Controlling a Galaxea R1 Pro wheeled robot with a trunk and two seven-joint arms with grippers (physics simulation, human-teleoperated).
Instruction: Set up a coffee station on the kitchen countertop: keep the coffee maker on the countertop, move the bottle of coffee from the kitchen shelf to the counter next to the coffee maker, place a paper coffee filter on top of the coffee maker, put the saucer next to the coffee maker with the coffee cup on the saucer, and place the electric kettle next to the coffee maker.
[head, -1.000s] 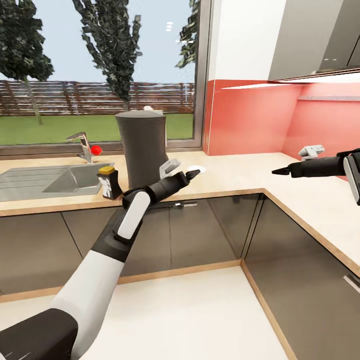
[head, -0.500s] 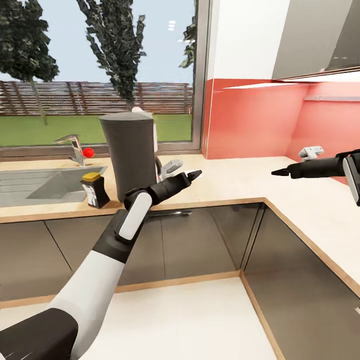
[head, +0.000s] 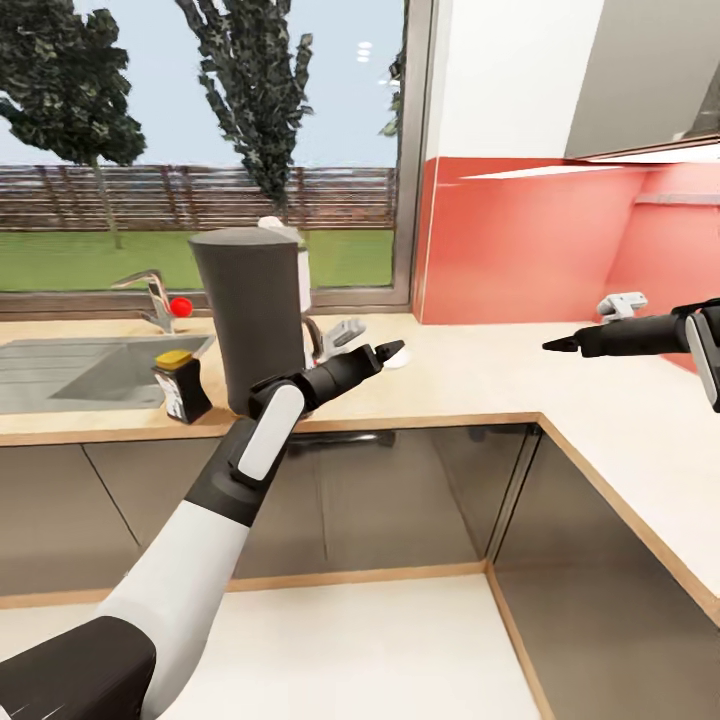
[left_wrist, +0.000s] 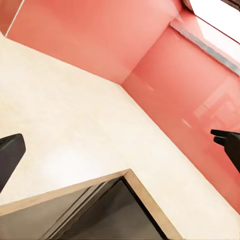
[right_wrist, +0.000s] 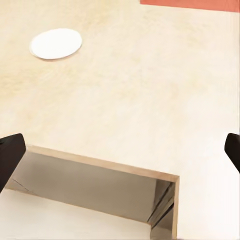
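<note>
Coffee maker (head: 252, 315), a tall charcoal cylinder with a smooth curved back, is seen on the pale wood-look countertop (head: 480, 375) beside the steel sink (head: 60, 365); its white upper part is mostly hidden behind it. The bottle of coffee (head: 178, 385) stands beside it. The saucer (right_wrist: 55, 43), flat and white, is partly covered by the left gripper (head: 385, 352). Both the left and the right gripper (head: 560, 344) are held with jaws spread, empty.

View swung left (coffee maker (head: 250, 315) further from frame centre).
</note>
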